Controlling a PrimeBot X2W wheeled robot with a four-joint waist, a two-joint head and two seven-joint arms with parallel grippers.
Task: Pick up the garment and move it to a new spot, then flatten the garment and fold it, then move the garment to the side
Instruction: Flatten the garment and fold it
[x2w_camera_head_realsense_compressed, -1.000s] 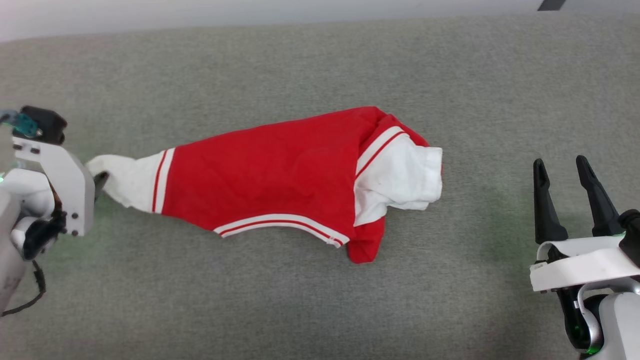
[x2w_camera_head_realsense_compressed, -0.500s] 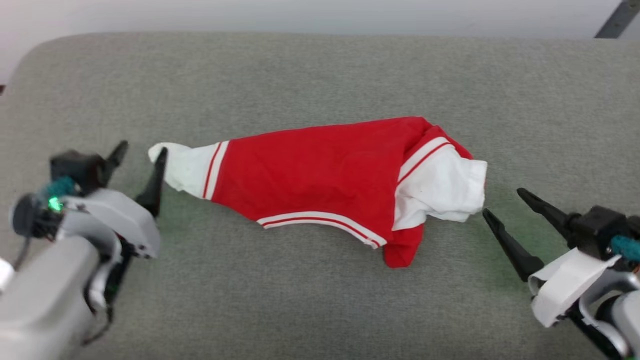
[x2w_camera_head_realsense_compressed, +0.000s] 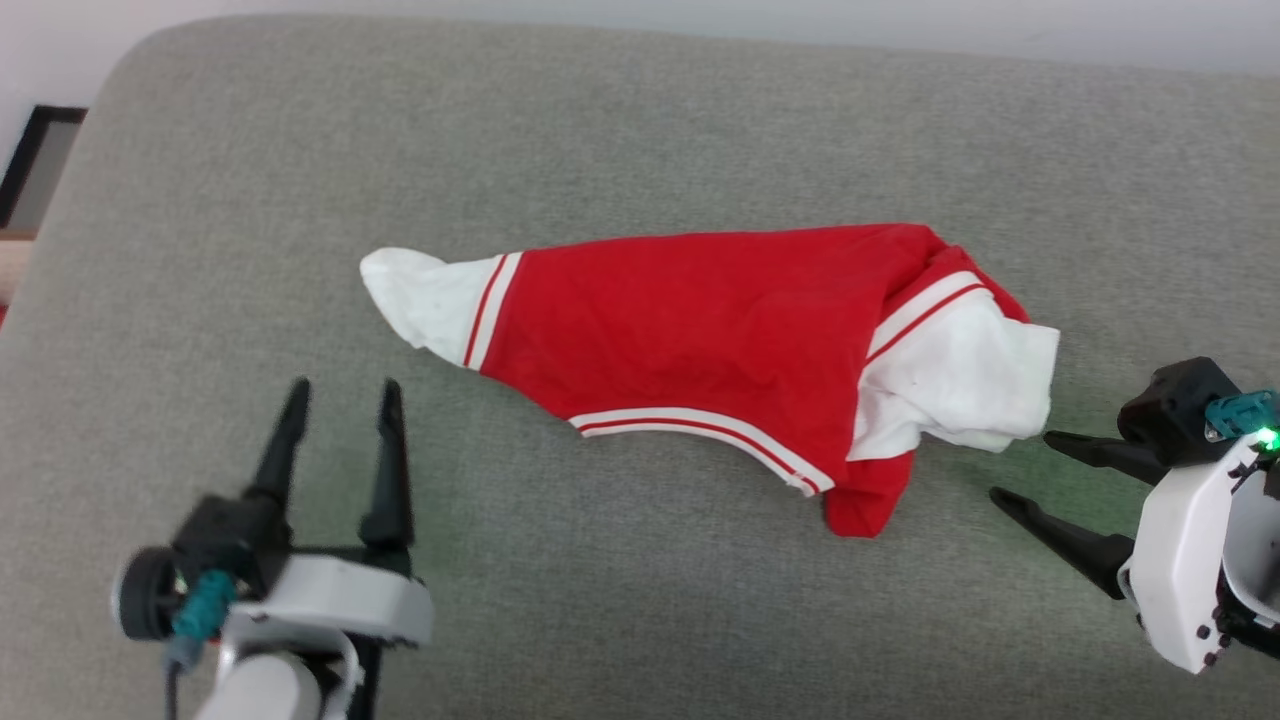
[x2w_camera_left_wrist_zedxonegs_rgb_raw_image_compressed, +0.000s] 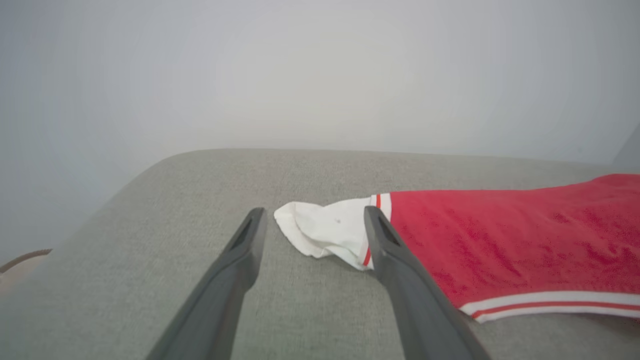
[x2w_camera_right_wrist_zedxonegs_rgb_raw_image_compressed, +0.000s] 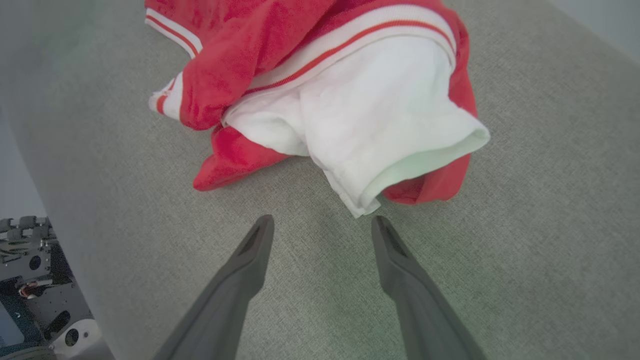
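The garment (x2w_camera_head_realsense_compressed: 690, 330) lies stretched out sideways on the grey cushion, red body up, with a white sleeve (x2w_camera_head_realsense_compressed: 425, 295) at its left end and a bunched white sleeve (x2w_camera_head_realsense_compressed: 960, 385) at its right end. Its number and lettering are hidden. My left gripper (x2w_camera_head_realsense_compressed: 343, 390) is open, short of the left sleeve and not touching it; in the left wrist view the garment (x2w_camera_left_wrist_zedxonegs_rgb_raw_image_compressed: 500, 235) sits just beyond the left gripper (x2w_camera_left_wrist_zedxonegs_rgb_raw_image_compressed: 313, 212). My right gripper (x2w_camera_head_realsense_compressed: 1020, 465) is open, pointing at the right sleeve from the right. The right wrist view has the garment (x2w_camera_right_wrist_zedxonegs_rgb_raw_image_compressed: 370, 110) just ahead of the right gripper (x2w_camera_right_wrist_zedxonegs_rgb_raw_image_compressed: 321, 220).
The grey cushion (x2w_camera_head_realsense_compressed: 640, 120) spreads wide around the shirt, with its rounded corner at the far left and a pale wall behind. A dark frame (x2w_camera_head_realsense_compressed: 30, 160) stands past the cushion's left edge. Machine parts (x2w_camera_right_wrist_zedxonegs_rgb_raw_image_compressed: 35, 280) sit below the cushion's edge.
The head camera has shifted. My left gripper opened wider and drew back towards me. My right gripper turned to point at the right sleeve.
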